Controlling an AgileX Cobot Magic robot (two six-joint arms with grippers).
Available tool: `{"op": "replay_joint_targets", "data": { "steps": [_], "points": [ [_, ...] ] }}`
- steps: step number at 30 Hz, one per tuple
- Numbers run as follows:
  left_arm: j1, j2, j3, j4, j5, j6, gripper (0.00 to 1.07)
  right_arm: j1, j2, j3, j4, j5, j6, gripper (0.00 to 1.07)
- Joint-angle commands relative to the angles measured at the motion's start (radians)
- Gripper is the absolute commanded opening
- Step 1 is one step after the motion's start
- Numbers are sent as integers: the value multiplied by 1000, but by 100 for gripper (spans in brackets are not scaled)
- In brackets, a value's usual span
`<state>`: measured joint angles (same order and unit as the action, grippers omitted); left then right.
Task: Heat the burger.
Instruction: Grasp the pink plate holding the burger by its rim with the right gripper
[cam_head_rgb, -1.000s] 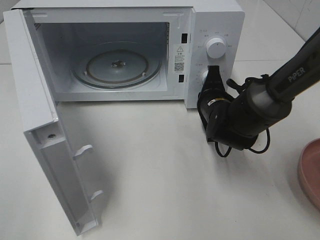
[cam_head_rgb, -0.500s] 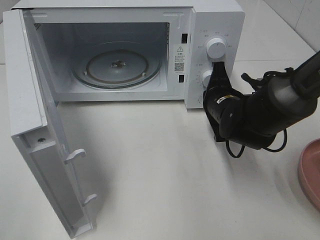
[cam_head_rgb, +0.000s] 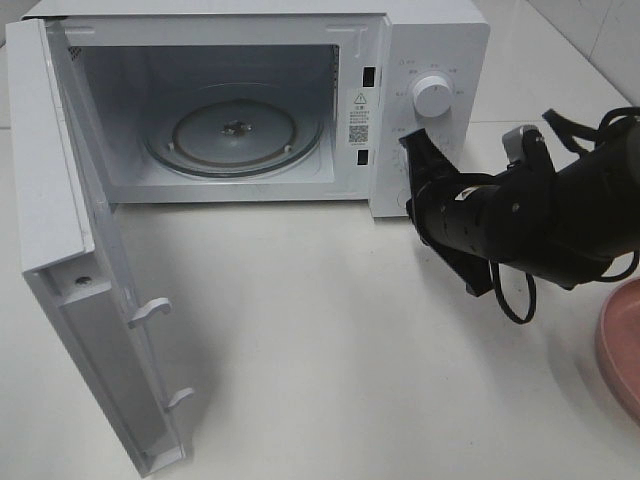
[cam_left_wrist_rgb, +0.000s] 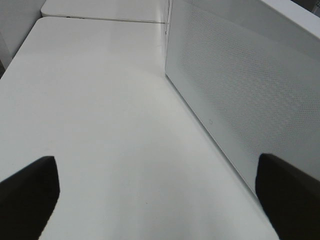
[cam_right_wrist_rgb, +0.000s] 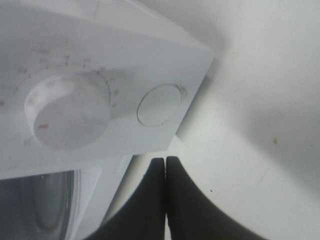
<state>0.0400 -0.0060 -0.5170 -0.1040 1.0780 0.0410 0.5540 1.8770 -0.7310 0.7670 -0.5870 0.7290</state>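
The burger is not seen in any view, so where it lies cannot be told. Only the rim of a pink plate (cam_head_rgb: 622, 345) shows at the right edge of the table (cam_head_rgb: 320, 330), and nothing can be made out on that part. The microwave (cam_head_rgb: 430, 40) stands with its door (cam_head_rgb: 90, 300) swung wide, and the turntable (cam_head_rgb: 235, 130) is bare.

The right gripper (cam_head_rgb: 412, 158) is held with its fingers pressed together just beside the control panel, near a knob (cam_right_wrist_rgb: 67, 112) and a round button (cam_right_wrist_rgb: 159, 105). The left gripper (cam_left_wrist_rgb: 156, 172) is held with its fingers wide apart and nothing between them, beside a perforated white panel (cam_left_wrist_rgb: 240, 85).

The main risk is judged to be a dial knocked or turned by the closed right fingers while the cavity is empty. The open door could also be struck by an arm once the burger is fetched.
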Motion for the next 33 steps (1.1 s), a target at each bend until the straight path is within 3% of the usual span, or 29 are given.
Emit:
{"op": "replay_joint_targets", "data": {
  "steps": [1,7,13,17,23,33],
  "points": [
    [-7,-17,0,-2,-8,1,100,-4,-50,3,-11,110,-210,0],
    [-7,-17,0,-2,-8,1,100,-7,-123,3,-27,327,-708,1],
    [-7,-17,0,-2,-8,1,100,-7,-176,2,-33,558,-1017,3],
    [-7,-17,0,-2,-8,1,100,-7,-199,2,-84,650,-1054,4],
    [-7,-17,0,-2,-8,1,100,-30,-261,1,-271,839,-1009,6],
    [-7,-17,0,-2,-8,1,100,-165,-414,1,-543,1182,-851,13]
  ]
}}
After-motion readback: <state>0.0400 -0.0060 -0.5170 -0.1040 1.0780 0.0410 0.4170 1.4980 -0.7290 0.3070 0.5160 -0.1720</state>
